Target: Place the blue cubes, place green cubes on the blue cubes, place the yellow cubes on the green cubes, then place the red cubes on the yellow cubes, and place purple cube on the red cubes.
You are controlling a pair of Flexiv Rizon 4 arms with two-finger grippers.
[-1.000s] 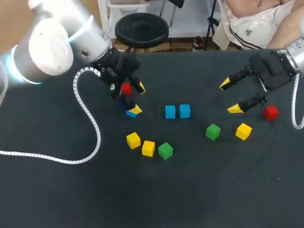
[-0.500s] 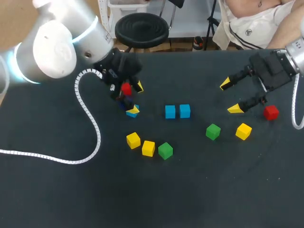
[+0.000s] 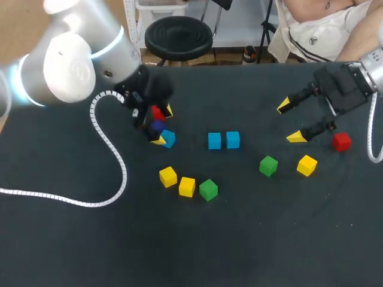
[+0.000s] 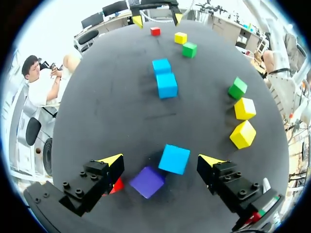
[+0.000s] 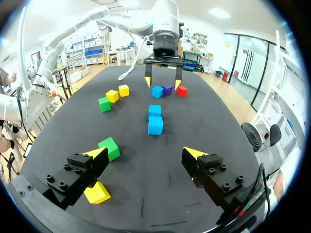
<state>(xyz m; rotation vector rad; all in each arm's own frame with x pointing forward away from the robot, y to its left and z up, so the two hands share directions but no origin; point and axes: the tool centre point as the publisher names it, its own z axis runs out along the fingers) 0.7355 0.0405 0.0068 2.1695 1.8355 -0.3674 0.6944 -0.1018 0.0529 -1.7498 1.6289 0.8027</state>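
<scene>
Blue is as far as the build has got, and by my reading only its first layer. Two blue cubes (image 3: 214, 141) sit side by side at mid-table with a small gap between them. The third blue cube (image 4: 174, 159) lies apart from them, between the spread fingers of your left gripper (image 4: 161, 159). The two yellow tips do not pinch it, so nothing is gripped. Just beside it, nearer the wrist, lie the purple cube (image 4: 147, 181) and a red cube (image 4: 115, 185), the red one partly hidden by a finger.

Nothing is stacked anywhere. The green cubes (image 3: 208, 189), the yellow cubes (image 3: 187, 186) and the other red cube (image 3: 342, 142) all rest singly on the black table (image 3: 239, 251). Every upper layer is left to do.

Your left arm reaches in from the left with its wrist tipped down over that small cluster. Your right gripper (image 3: 291, 121) hangs over the table's right side, fingers wide apart and empty, with the other red cube near it.
</scene>
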